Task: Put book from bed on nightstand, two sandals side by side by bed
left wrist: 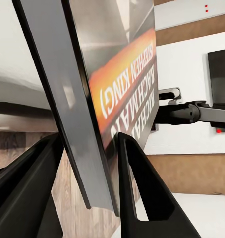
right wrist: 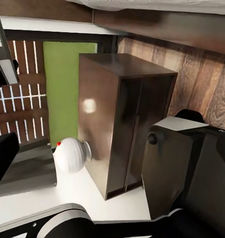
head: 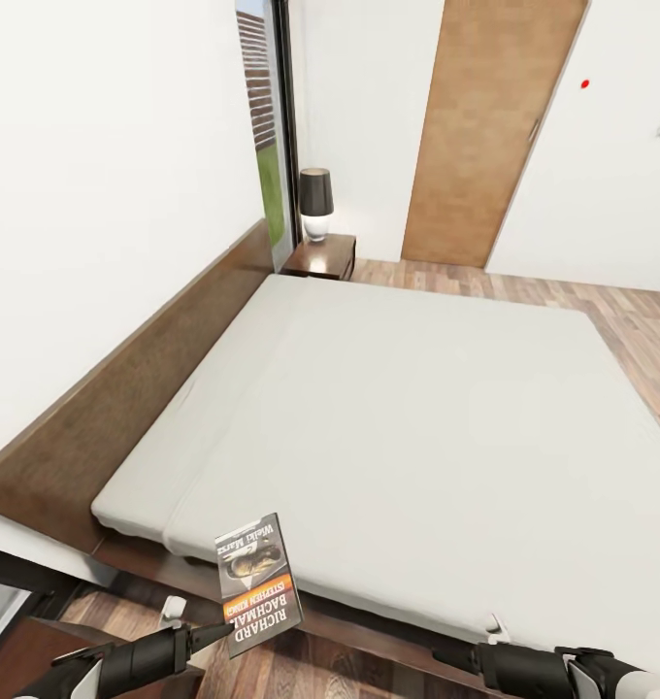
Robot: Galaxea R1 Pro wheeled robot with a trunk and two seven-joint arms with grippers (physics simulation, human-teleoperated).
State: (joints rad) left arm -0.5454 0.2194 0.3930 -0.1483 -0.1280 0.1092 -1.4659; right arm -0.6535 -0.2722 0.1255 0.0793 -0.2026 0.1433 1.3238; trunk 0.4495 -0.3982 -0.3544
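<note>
Your left gripper is pinching the book at the bed's near edge, so nightstand placement and sandals remain

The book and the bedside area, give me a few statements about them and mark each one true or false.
1. The left gripper is shut on the book. True.
2. The book lies flat in the middle of the bed. False: it is held at the bed's near edge, beyond the mattress.
3. A lamp stands on the far nightstand. True.
4. The book's cover band is green. False: it is orange with white lettering.
5. The right gripper holds a sandal. False: nothing shows in it.
</note>
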